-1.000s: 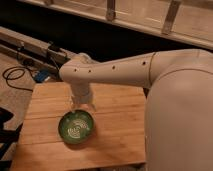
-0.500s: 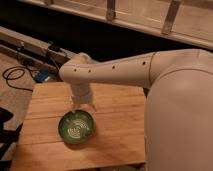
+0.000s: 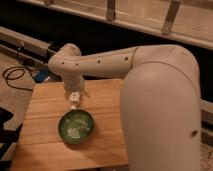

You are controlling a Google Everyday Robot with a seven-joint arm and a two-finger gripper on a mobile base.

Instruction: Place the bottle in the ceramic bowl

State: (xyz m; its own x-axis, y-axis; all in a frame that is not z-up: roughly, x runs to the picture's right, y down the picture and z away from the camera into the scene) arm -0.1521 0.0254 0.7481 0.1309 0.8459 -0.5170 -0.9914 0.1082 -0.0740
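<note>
The green ceramic bowl (image 3: pixel 76 127) sits on the wooden table (image 3: pixel 45 145), left of centre, with pale rings showing inside it. My white arm reaches in from the right and bends down toward the table. The gripper (image 3: pixel 75 102) hangs just beyond the bowl's far rim, well above the tabletop. At its tip is a small pale whitish shape that looks like the bottle (image 3: pixel 74 95). Whether the gripper holds it I cannot make out. The arm's wrist hides the table surface right behind it.
The arm's large white body (image 3: pixel 160 115) covers the right side of the table. A dark rail (image 3: pixel 25 42) and black cables (image 3: pixel 15 77) lie on the floor beyond the table's far left edge. A railing (image 3: pixel 165 20) runs along the back.
The arm's bend and the gripper have shifted slightly to the left. The bowl has stayed in place.
</note>
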